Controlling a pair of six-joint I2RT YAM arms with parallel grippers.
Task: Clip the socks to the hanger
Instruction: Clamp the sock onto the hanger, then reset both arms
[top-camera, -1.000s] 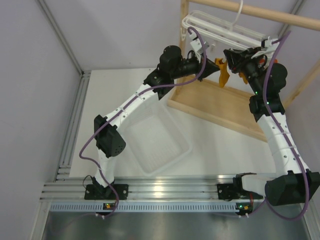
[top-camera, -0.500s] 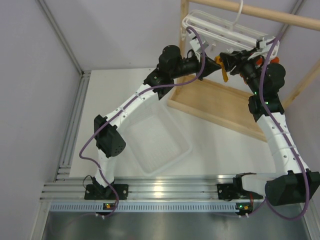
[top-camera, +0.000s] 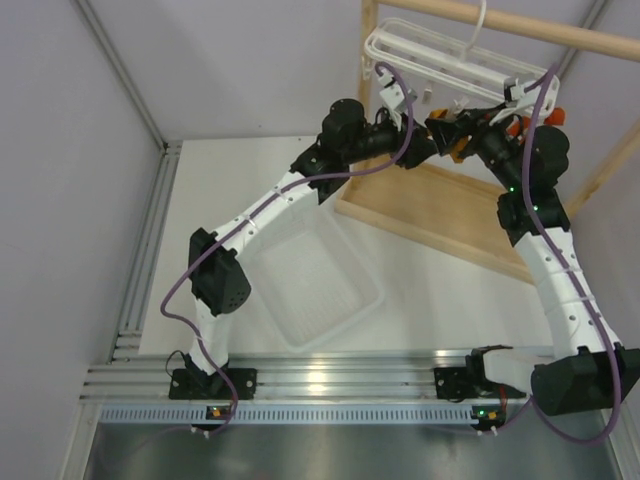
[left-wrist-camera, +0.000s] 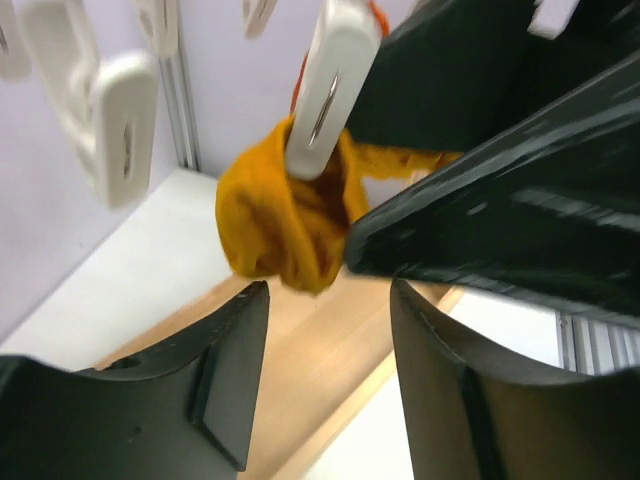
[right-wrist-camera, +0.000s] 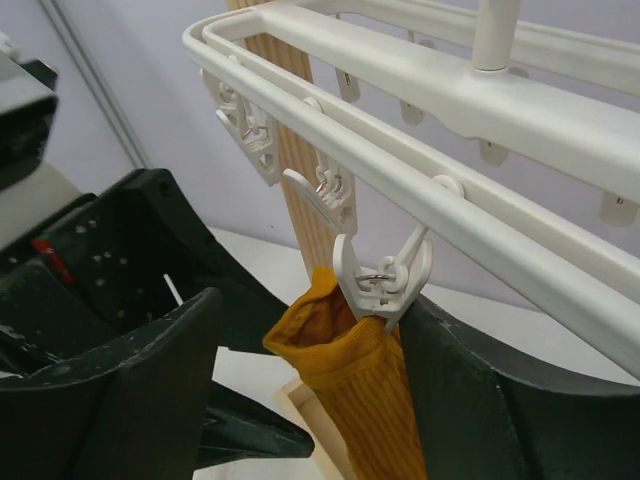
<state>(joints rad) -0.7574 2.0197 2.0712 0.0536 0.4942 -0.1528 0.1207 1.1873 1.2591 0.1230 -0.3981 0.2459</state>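
Both released: left pincer (left-wrist-camera: 322, 300), right pincer (right-wrist-camera: 312, 310), at clipped sock (right-wrist-camera: 370, 400) under hanger (right-wrist-camera: 450, 100); wooden rack (top-camera: 440, 215) behind.

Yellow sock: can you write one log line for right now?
yellow sock: pinched in clip of hanger | left gripper: open | right gripper: open, either side of sock

sock (right-wrist-camera: 360, 385): yellow-orange | hanger (right-wrist-camera: 560, 120): white | right fingers (right-wrist-camera: 120, 400): black | rack (top-camera: 440, 215): light wood

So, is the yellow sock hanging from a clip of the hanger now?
Yes, a white clip of the hanger pinches the top of the yellow sock, which hangs below it.
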